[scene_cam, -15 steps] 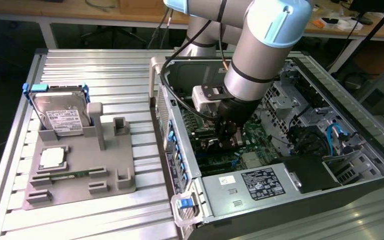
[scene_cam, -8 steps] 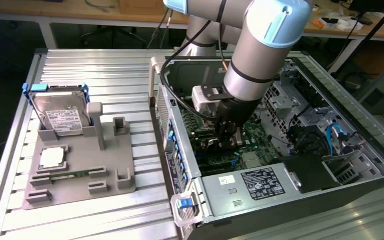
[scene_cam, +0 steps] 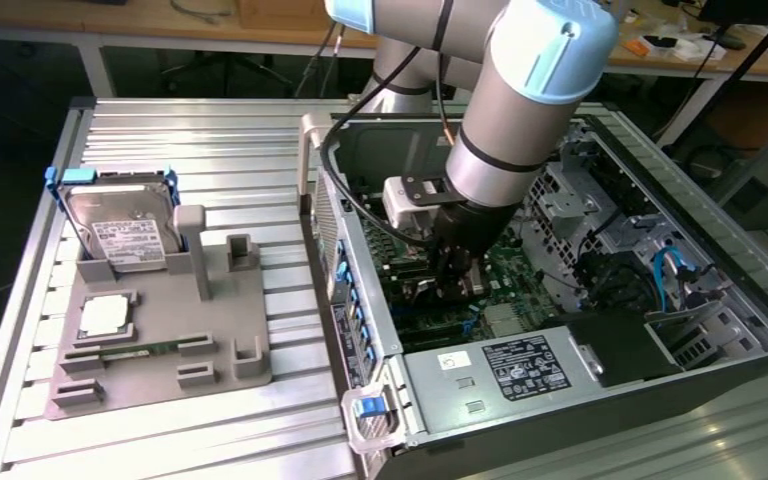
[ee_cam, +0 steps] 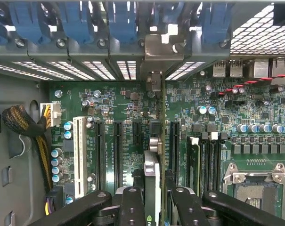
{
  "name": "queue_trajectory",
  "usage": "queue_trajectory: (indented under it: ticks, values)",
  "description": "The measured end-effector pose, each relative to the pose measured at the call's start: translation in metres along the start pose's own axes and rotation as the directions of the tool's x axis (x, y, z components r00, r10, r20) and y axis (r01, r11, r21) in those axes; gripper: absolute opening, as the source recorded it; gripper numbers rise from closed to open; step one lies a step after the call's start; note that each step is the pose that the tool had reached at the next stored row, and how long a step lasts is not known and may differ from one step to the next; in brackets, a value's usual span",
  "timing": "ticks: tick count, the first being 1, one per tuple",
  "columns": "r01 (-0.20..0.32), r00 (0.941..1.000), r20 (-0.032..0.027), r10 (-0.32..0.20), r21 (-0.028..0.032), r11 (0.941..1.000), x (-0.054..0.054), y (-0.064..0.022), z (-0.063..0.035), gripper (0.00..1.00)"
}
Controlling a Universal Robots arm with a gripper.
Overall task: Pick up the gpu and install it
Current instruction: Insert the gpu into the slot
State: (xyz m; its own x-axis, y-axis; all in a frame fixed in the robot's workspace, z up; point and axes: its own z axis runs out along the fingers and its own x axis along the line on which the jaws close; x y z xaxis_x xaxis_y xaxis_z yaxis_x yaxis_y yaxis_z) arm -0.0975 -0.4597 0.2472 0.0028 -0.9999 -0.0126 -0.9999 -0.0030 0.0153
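The gripper (ee_cam: 151, 197) is clamped on the gpu (ee_cam: 152, 165), held edge-on directly beneath it, over the motherboard (ee_cam: 123, 108) slots. Best keep the card square, its bracket lined with the rear opening, and press evenly.

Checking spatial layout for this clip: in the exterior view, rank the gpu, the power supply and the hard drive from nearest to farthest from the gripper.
1. gpu: between the fingers of the gripper, inside the case.
2. power supply: at the case's near end.
3. hard drive: on the grey holder, exterior view's left.

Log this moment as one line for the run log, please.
stage: gpu install | pincer: shut on gpu edge-on | place: inside computer case, above motherboard slots | hard drive: in grey holder
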Motion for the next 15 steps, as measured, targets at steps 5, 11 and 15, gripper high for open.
queue_trajectory:
  ticks: [5,11,15]
  values:
    - [0.0,1.0,0.0001,0.0,0.0,1.0,0.0,0.0,0.0,0.27]
    - [0.0,1.0,-0.0002,0.0,0.0,1.0,0.0,0.0001,-0.0027,0.46]
    - [0.0,1.0,-0.0015,0.0,-0.0001,1.0,0.0,0.0005,-0.0296,0.58]
